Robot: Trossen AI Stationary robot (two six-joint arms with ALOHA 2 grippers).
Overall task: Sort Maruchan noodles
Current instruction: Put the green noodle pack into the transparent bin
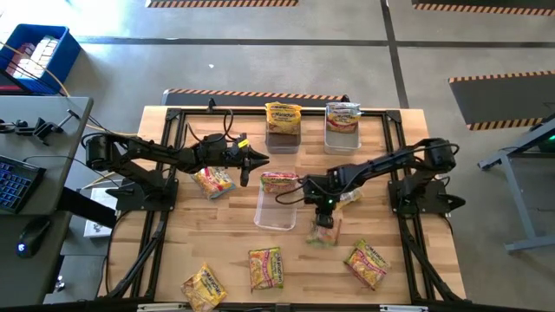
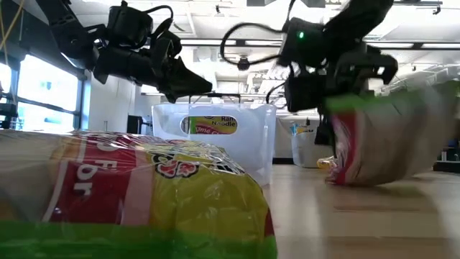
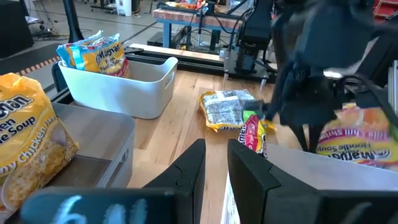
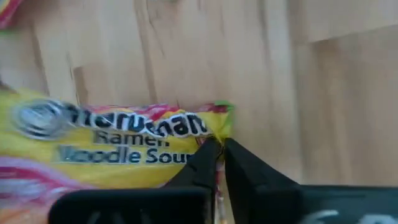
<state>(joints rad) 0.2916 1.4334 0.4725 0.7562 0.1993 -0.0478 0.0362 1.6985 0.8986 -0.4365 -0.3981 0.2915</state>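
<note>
Several Maruchan packets lie flat on the wooden table: yellow ones [image 1: 214, 182], [image 1: 204, 286], [image 1: 265, 267], [image 1: 367, 263] and a silvery one [image 1: 347, 198]. Another packet [image 1: 279, 182] sits in the far end of a clear bin [image 1: 276, 215]. My right gripper [image 1: 323, 217] is shut on a yellow, red and green packet [image 4: 112, 143] just right of that bin. My left gripper [image 1: 256, 160] hovers empty above the table left of the clear bin, its fingers [image 3: 193, 171] a narrow gap apart. My right gripper pinches the yellow, red and green packet by its crimped end edge [image 4: 219, 127], near a corner, between the two fingertips. The fingers come from above, pointing down. The packet [image 2: 381, 137] hangs tilted below the gripper, and whether its lower end [image 2: 339, 176] touches the table I cannot tell.
Two bins stand at the table's far edge, one [image 1: 283, 139] with a yellow packet [image 1: 283, 114], one [image 1: 342, 139] with a silvery-red packet [image 1: 342, 114]. A packet [image 2: 129, 187] lies close before the low camera. A desk with a keyboard [image 1: 13, 182] stands left of the table.
</note>
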